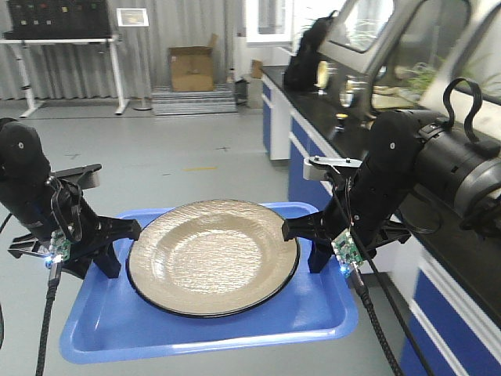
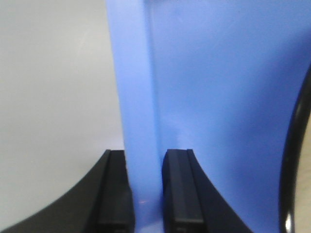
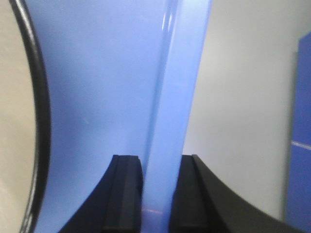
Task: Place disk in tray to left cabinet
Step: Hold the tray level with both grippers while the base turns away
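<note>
The tan disk (image 1: 213, 254) with its black rim lies flat in the blue tray (image 1: 196, 333), which hangs level above the grey floor. My left gripper (image 1: 117, 247) is shut on the tray's left rim. In the left wrist view the rim (image 2: 141, 97) runs between the two fingers of the left gripper (image 2: 145, 160), and the disk's edge (image 2: 294, 145) shows at far right. My right gripper (image 1: 309, 239) is shut on the right rim. The right wrist view shows that rim (image 3: 177, 97) pinched in the right gripper (image 3: 161, 165), with the disk (image 3: 14, 121) at left. The left cabinet is out of view.
A black-topped lab counter with blue cupboards (image 1: 313, 149) runs along the right, close to my right arm. A cardboard box (image 1: 192, 69) and a white table (image 1: 70, 47) stand at the far wall. Grey floor (image 1: 180, 149) lies ahead.
</note>
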Robot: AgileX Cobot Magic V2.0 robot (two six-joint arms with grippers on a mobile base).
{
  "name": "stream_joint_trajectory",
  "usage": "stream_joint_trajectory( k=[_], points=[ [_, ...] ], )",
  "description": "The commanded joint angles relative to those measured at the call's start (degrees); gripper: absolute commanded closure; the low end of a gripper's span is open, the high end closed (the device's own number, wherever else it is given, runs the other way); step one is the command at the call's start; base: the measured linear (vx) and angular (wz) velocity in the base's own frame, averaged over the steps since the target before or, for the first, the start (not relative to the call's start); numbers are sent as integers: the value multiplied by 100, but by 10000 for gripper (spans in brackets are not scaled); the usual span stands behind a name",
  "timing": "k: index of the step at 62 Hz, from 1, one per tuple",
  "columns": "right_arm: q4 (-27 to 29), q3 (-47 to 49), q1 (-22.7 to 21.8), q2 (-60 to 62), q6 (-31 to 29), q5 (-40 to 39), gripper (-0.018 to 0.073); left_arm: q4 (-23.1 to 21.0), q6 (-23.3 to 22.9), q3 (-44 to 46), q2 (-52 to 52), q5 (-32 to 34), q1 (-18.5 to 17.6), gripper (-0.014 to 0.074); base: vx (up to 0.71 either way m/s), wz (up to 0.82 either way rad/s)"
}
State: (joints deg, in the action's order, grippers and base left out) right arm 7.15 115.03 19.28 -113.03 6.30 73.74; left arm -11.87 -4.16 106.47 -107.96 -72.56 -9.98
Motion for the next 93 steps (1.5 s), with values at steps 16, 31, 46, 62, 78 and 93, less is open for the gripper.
stream_joint_trajectory(
  k=[16, 31, 46, 62, 78, 93],
  points=[
    [359, 219, 64, 404, -42, -42, 561, -480, 14, 214, 349, 76, -132, 597, 34, 25],
    [359, 219, 64, 404, -55, -42, 561, -487, 14, 214, 349, 76, -132, 597, 44, 7],
    [359, 219, 74, 404, -54, -42, 561, -482, 14, 214, 349, 76, -132, 597, 52, 3],
    [359, 219, 67, 404, -54, -42, 561, -482, 14, 214, 349, 76, -132, 597, 58, 11],
    [353, 219, 67, 404, -54, -42, 561, -488, 14, 214, 349, 76, -132, 597, 62, 16],
    [360, 219, 74, 404, -54, -42, 561, -483, 14, 214, 349, 76, -132, 597, 64, 15]
  ],
)
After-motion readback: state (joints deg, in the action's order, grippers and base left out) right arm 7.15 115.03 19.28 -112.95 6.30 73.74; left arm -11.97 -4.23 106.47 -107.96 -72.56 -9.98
